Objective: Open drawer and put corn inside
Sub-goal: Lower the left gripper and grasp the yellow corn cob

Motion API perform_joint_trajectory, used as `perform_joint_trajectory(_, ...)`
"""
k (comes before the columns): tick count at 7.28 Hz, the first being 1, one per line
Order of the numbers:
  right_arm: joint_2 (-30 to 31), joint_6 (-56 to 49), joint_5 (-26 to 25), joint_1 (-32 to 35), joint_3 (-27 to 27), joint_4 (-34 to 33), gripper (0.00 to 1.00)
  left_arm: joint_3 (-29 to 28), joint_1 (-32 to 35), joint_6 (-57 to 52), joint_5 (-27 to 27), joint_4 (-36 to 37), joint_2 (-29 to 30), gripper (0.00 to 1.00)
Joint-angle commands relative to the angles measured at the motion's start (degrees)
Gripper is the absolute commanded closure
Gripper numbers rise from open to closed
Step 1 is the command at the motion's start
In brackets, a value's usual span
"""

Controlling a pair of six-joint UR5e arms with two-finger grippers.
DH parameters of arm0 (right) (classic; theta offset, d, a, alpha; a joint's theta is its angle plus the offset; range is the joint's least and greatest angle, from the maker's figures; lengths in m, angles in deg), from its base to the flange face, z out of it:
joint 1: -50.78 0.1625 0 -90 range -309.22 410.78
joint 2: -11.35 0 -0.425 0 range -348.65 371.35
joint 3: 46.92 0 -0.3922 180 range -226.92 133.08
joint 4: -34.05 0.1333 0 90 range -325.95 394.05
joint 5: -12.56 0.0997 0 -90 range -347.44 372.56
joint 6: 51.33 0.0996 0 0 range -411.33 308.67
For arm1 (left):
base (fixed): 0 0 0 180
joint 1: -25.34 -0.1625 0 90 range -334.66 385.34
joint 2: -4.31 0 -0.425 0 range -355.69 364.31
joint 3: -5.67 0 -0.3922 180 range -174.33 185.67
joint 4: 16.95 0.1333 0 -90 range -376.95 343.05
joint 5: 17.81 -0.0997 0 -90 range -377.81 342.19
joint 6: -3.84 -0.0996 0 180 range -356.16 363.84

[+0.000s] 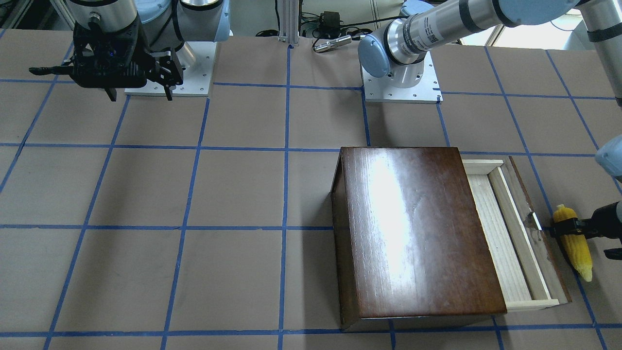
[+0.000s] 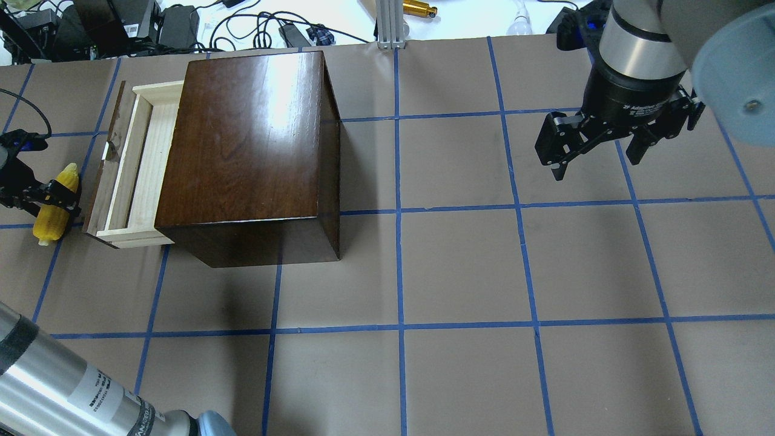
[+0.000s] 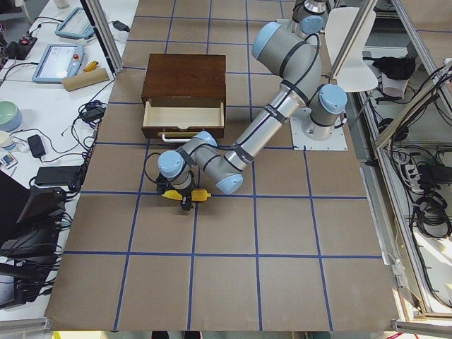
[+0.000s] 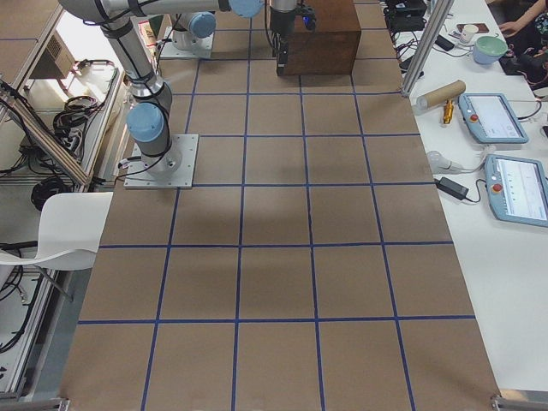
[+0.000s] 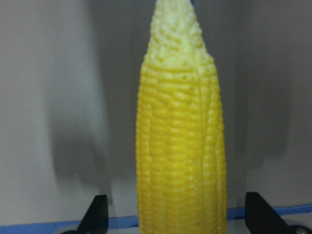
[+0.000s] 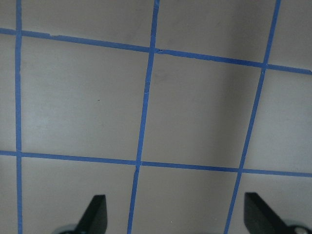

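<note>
The yellow corn (image 1: 576,248) lies on the table just outside the front panel of the drawer (image 1: 500,233), its pale tip pointing away from the robot. The drawer is pulled partly out of the dark-brown box (image 1: 413,228), and its pale wooden tray is empty. My left gripper (image 1: 568,228) is down over the corn's thick half. In the left wrist view the corn (image 5: 180,146) sits between wide-open fingertips (image 5: 95,217) with gaps on both sides. My right gripper (image 2: 596,166) hangs open and empty above the table, far from the box (image 2: 254,139).
The drawer's metal pull (image 1: 533,221) faces the corn. The right arm's base plate (image 1: 170,68) and the left arm's base plate (image 1: 401,80) stand at the robot's edge. Cables and power bricks (image 2: 151,24) lie beyond the far table edge.
</note>
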State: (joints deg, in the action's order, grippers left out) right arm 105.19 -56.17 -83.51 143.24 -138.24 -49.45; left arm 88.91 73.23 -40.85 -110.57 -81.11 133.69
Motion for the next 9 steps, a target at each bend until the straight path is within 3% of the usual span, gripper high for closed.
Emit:
perform_joint_trajectory(1, -0.06, 0.0, 0.09, 0.0, 0.0, 0.0, 0.0, 0.0, 0.01, 0.04, 0.13, 0.09, 0.35, 0.0)
perform_joint_trajectory(2, -0.06, 0.0, 0.0, 0.0, 0.0, 0.0, 0.0, -0.09, 0.01, 0.04, 0.13, 0.26, 0.35, 0.07)
perform_joint_trajectory(3, -0.06, 0.0, 0.0, 0.0, 0.0, 0.0, 0.0, 0.0, 0.01, -0.04, 0.13, 0.87, 0.35, 0.48)
perform_joint_trajectory(4, -0.06, 0.0, 0.0, 0.0, 0.0, 0.0, 0.0, -0.09, 0.01, -0.04, 0.04, 0.88, 0.35, 0.83)
perform_joint_trajectory(5, 0.03, 0.0, 0.0, 0.0, 0.0, 0.0, 0.0, 0.0, 0.01, 0.04, 0.13, 0.88, 0.35, 1.0)
perform_joint_trajectory(9, 0.03, 0.0, 0.0, 0.0, 0.0, 0.0, 0.0, 0.09, 0.01, 0.04, 0.13, 0.88, 0.27, 1.0)
